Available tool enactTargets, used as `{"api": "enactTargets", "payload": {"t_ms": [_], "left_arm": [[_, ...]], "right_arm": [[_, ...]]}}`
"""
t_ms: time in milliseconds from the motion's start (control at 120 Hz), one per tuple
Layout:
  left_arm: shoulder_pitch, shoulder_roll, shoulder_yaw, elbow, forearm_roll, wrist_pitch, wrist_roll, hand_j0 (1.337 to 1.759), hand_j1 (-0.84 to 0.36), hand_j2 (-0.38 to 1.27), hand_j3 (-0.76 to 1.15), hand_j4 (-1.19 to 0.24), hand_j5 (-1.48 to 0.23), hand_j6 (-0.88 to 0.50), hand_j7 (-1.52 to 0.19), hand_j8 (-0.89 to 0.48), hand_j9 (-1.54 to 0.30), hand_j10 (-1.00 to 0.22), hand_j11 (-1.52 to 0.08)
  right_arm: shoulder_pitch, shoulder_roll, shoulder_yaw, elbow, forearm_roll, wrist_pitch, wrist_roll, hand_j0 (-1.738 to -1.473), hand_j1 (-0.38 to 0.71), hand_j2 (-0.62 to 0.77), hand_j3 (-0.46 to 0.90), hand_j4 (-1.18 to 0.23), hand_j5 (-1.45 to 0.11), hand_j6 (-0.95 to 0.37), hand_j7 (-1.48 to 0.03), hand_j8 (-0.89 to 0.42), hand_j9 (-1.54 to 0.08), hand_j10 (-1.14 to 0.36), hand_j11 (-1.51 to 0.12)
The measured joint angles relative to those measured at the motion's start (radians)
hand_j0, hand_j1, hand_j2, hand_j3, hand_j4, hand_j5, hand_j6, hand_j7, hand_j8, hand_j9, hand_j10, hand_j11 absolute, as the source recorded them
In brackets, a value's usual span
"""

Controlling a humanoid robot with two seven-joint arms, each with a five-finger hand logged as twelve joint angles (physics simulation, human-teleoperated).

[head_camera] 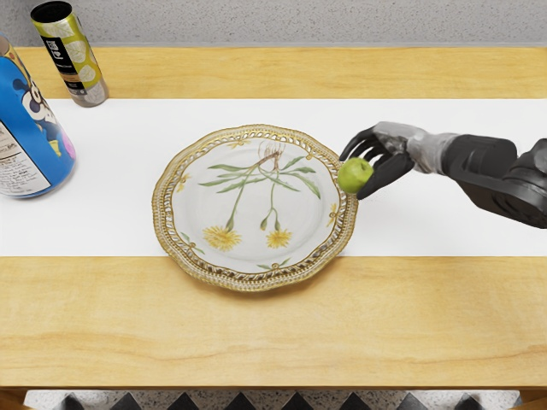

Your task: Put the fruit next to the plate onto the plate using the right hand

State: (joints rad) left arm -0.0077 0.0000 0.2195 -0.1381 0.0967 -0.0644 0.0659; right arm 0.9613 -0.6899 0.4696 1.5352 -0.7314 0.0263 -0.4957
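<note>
A small green apple (355, 174) is held over the right rim of a round white plate (254, 243) with yellow flowers and a gold lattice edge. My right hand (373, 161), dark with a grey wrist, comes in from the right edge and has its fingers curled around the apple. The thumb reaches under the fruit and the other fingers wrap over its top and back. I cannot tell whether the apple touches the rim. The left arm does not show.
A blue printed container (27, 128) stands at the left edge. A yellow-green can (70, 53) leans at the back left. The plate sits on a white runner (444, 222) across a wooden table (273, 325).
</note>
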Motion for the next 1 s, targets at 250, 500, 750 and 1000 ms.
{"api": "enactTargets", "payload": {"t_ms": [250,500,750,1000], "left_arm": [[0.001,0.000,0.000,0.000,0.000,0.000,0.000,1.658,0.06,0.05,0.00,-0.24,-0.32,-0.24,-0.32,-0.24,-0.32,-0.24,-0.32],[0.000,0.000,0.000,0.000,0.000,0.000,0.000,1.658,0.06,0.05,0.00,-0.24,-0.32,-0.24,-0.32,-0.24,-0.32,-0.24,-0.32],[0.000,0.000,0.000,0.000,0.000,0.000,0.000,1.658,0.06,0.05,0.00,-0.24,-0.32,-0.24,-0.32,-0.24,-0.32,-0.24,-0.32],[0.001,0.000,0.000,0.000,0.000,0.000,0.000,1.658,0.06,0.05,0.00,-0.24,-0.32,-0.24,-0.32,-0.24,-0.32,-0.24,-0.32]], "right_arm": [[0.084,0.207,-0.060,-0.077,-0.094,0.005,-0.042,-1.658,0.29,0.29,0.00,-0.62,-0.86,-0.49,-0.83,-0.48,-0.85,-0.62,-0.85],[0.158,0.386,-0.135,-0.195,-0.117,0.005,-0.058,-1.658,0.34,0.36,0.00,-0.62,-0.87,-0.45,-0.84,-0.46,-0.85,-0.63,-0.85],[0.180,0.456,-0.172,-0.258,-0.131,0.002,-0.058,-1.658,0.32,0.30,0.00,-0.62,-0.86,-0.46,-0.83,-0.46,-0.85,-0.63,-0.84],[0.181,0.463,-0.184,-0.272,-0.130,0.001,-0.058,-1.658,0.18,0.10,0.00,-0.47,-0.62,-0.42,-0.62,-0.42,-0.62,-0.47,-0.62]]}}
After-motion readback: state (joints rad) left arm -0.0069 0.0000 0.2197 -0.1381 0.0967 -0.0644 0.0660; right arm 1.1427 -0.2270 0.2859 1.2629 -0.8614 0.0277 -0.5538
